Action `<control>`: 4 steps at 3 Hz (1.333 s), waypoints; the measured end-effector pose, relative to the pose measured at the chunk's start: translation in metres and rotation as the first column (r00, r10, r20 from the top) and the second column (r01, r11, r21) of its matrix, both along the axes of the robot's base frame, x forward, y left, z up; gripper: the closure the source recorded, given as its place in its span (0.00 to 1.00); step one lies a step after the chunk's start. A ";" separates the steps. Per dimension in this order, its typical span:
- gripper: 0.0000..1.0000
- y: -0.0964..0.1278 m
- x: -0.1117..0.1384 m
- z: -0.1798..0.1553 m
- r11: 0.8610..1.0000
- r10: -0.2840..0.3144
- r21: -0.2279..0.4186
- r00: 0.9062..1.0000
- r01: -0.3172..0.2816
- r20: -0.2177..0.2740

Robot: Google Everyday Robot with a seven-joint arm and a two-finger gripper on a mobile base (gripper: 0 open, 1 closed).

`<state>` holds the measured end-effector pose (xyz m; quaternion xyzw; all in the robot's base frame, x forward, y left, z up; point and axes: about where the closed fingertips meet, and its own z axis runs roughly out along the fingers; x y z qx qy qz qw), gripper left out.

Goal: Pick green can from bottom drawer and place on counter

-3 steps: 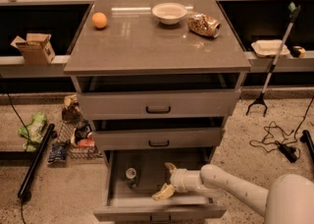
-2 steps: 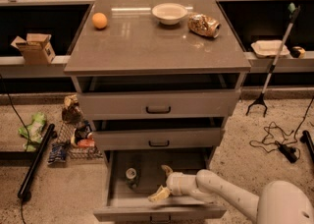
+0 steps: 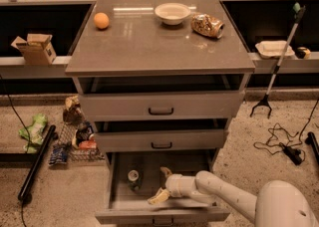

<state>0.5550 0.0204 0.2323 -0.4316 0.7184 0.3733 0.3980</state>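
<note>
Inside drawer — one green can, tool just beside it, fingers spread.

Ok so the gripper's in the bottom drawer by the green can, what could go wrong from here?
The gripper, open, sits beside the green can, not around it; a sideways nudge could tip the can or shove it against the drawer wall. The middle drawer juts out above, so lifting straight up may clip it. On the counter, the ball, bowl and packet crowd the back.
</note>
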 end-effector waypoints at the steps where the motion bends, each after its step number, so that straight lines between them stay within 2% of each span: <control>1: 0.00 0.027 0.007 -0.007 0.999 0.032 0.006 0.999 -0.032 0.023; 4: 0.00 0.094 0.023 -0.018 0.994 0.044 0.094 0.998 -0.047 0.043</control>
